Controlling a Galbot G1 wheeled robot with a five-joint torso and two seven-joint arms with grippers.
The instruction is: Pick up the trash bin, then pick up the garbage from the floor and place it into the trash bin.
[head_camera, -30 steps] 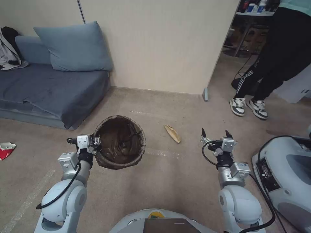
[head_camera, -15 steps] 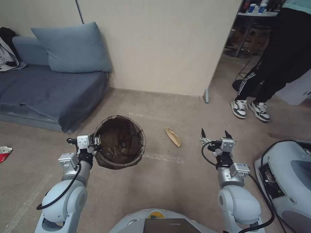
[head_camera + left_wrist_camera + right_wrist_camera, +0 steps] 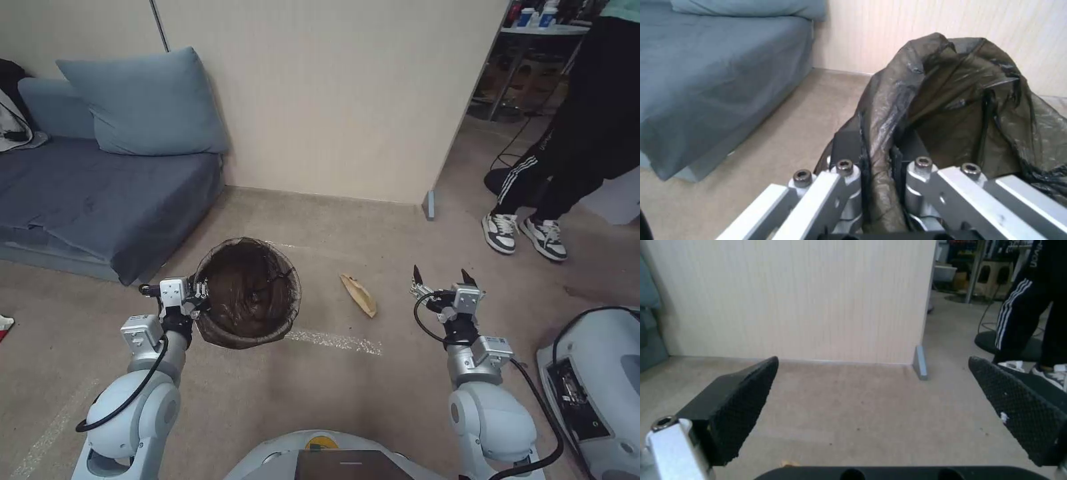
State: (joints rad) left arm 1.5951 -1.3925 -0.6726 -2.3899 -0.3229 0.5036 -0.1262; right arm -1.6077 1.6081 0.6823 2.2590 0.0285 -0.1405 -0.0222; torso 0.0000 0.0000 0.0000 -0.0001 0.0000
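Beige carpet floor (image 3: pixel 373 393) is covering the room. A cream panelled wall (image 3: pixel 333 100) is standing behind. A blue-grey sofa (image 3: pixel 100 193) is sitting at left, a blue cushion (image 3: pixel 143 103) leaning on it. A metal-legged table (image 3: pixel 533 47) is standing beyond the wall's corner.

Both arms are glossy white with grey metal wrist blocks and looping black cables. The right gripper (image 3: pixel 440 275) has black textured pads (image 3: pixel 744 400); the left gripper (image 3: pixel 878 166) shows silver links with hex screws.
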